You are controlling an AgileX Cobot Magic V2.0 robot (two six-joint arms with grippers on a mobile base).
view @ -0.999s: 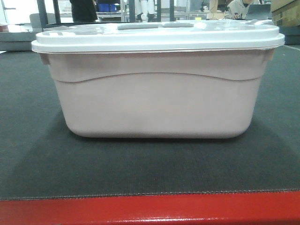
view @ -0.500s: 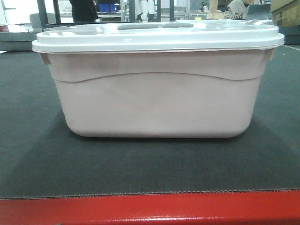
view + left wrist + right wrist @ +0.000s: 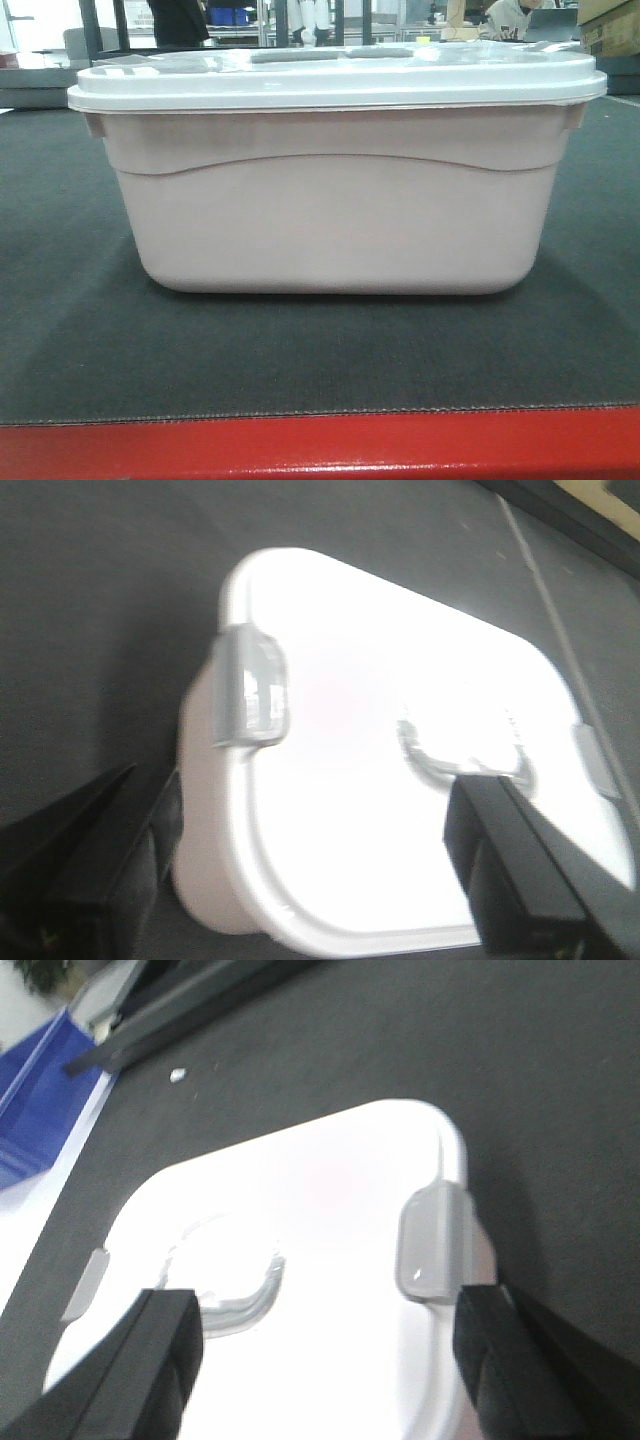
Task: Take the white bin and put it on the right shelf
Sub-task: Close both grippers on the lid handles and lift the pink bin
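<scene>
1. **Subject.** The white bin stands upright on the dark mat of the desk. Its flat lid is shut, and the desk's red front edge runs just before the bin.
2. **Long axis.** In the front view the bin presents its long side, so its long axis runs straight across, from the robot's left to its right. A short end faces each arm.
3. **Left arm.** The left gripper hangs at the bin's left end, near the left-end latch. Its jaws are spread wide. One shows outside the bin's wall and the other over the lid beside the handle recess. Neither visibly touches the bin.
4. **Right arm.** The right gripper hangs at the bin's right end with its jaws likewise spread. One sits over the lid and the other just past the right-end latch. Whether either touches cannot be told. A blue bin lies well beyond the white bin.
5. **Governing relation.** The bin lies below and between the two grippers, and neither arm looks clearly nearer. The tub is far wider than either jaw opening, so the lift probably calls for both arms, one gripping each short end.
6. **Progress.** The grasp is not yet made. The right shelf appears in no view, so its bearing from the bin cannot be given.
</scene>
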